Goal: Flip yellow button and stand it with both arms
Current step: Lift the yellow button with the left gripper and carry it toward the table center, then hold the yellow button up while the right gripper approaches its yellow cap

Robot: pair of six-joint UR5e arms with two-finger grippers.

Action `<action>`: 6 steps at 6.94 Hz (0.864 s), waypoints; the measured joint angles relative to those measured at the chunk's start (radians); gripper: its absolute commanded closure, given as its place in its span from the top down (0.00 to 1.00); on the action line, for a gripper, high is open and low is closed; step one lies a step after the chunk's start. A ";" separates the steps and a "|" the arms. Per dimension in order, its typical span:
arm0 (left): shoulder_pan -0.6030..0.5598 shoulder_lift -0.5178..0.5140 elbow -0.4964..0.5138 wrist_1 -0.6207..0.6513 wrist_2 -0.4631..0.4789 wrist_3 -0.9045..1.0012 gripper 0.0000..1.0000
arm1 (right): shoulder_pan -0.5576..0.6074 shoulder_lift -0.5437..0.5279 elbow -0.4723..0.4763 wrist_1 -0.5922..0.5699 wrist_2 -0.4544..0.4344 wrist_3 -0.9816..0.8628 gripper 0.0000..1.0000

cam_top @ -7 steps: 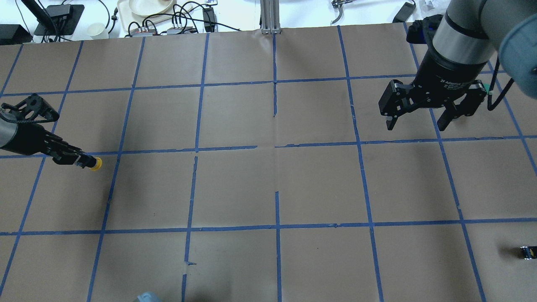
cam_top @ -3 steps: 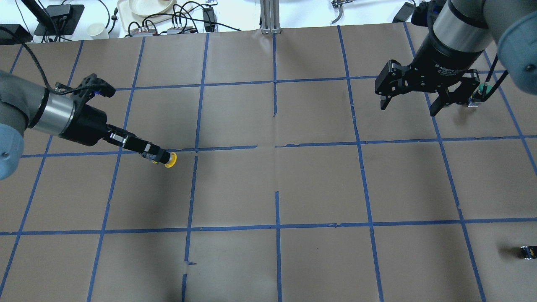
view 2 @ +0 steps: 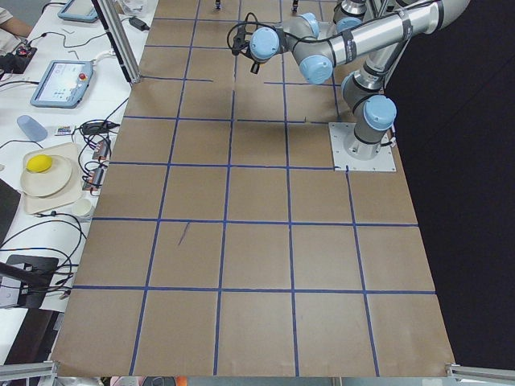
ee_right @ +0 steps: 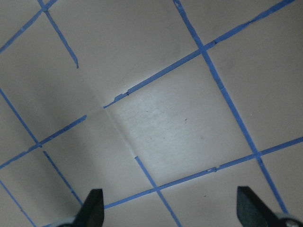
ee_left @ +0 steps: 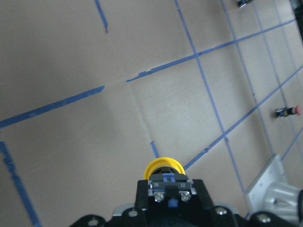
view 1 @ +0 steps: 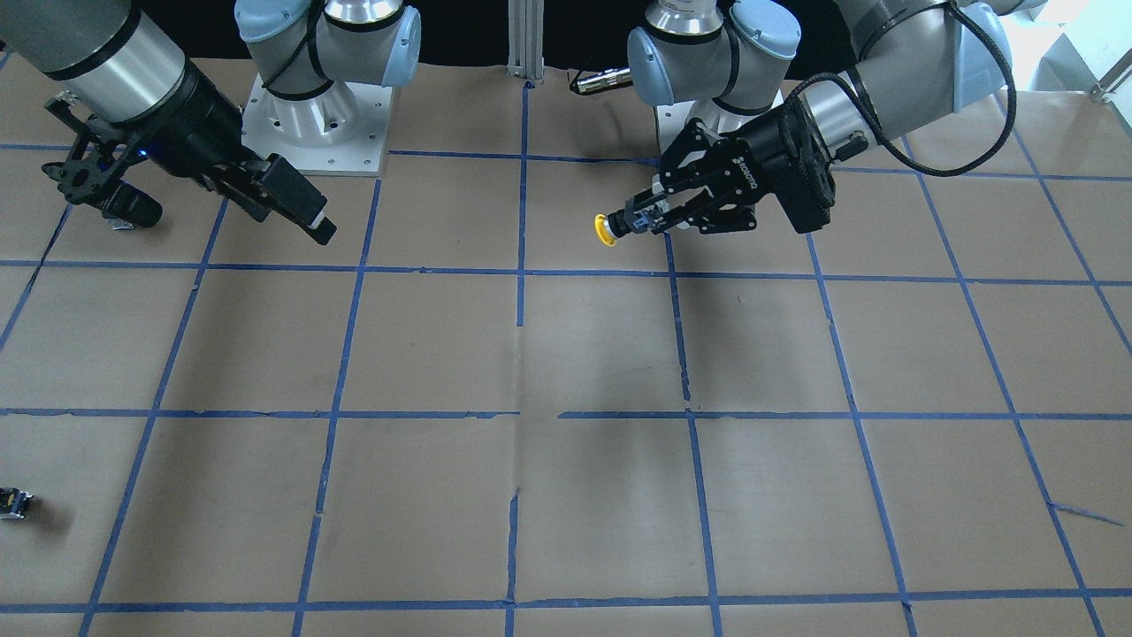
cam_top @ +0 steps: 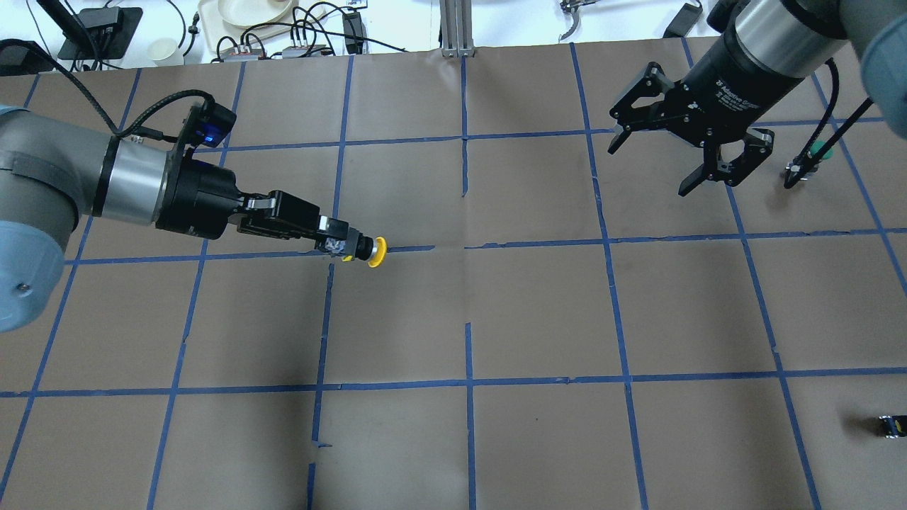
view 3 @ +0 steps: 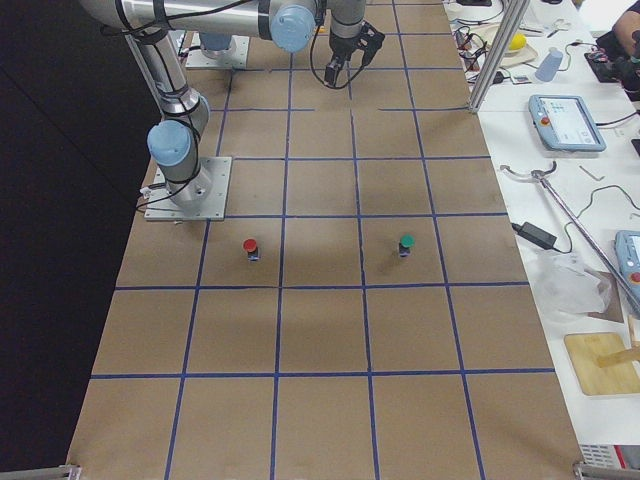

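Observation:
The yellow button (cam_top: 376, 251) is held off the table, lying sideways, its yellow cap pointing toward the table's middle. My left gripper (cam_top: 341, 242) is shut on its black-and-grey body. The button also shows in the front view (view 1: 604, 230), and in the left wrist view (ee_left: 163, 166) its cap sticks out past the closed fingers. My right gripper (cam_top: 649, 170) is open and empty. It hangs above the far right of the table, well apart from the button. Its two fingertips (ee_right: 92, 208) frame bare table in the right wrist view.
A green-capped button (view 3: 406, 243) and a red-capped button (view 3: 250, 246) stand on the robot's right side of the table. The red-capped one stands near the right front edge. Cables and a tray (cam_top: 241, 14) lie beyond the table's far edge.
My left arm has swung right, carrying the yellow button from the table's left edge to near the centre line. My right gripper has moved farther back and turned, staying open.

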 measured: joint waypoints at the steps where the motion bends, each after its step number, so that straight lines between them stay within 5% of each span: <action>1: -0.046 0.007 0.000 0.016 -0.109 -0.147 0.13 | -0.006 0.009 0.000 0.001 0.079 0.079 1.00; 3: -0.114 0.012 -0.006 0.045 -0.308 -0.343 0.13 | -0.011 0.021 -0.002 0.002 0.236 0.260 1.00; 6: -0.129 0.009 -0.015 0.050 -0.561 -0.437 0.11 | -0.023 0.007 -0.004 0.011 0.345 0.445 0.99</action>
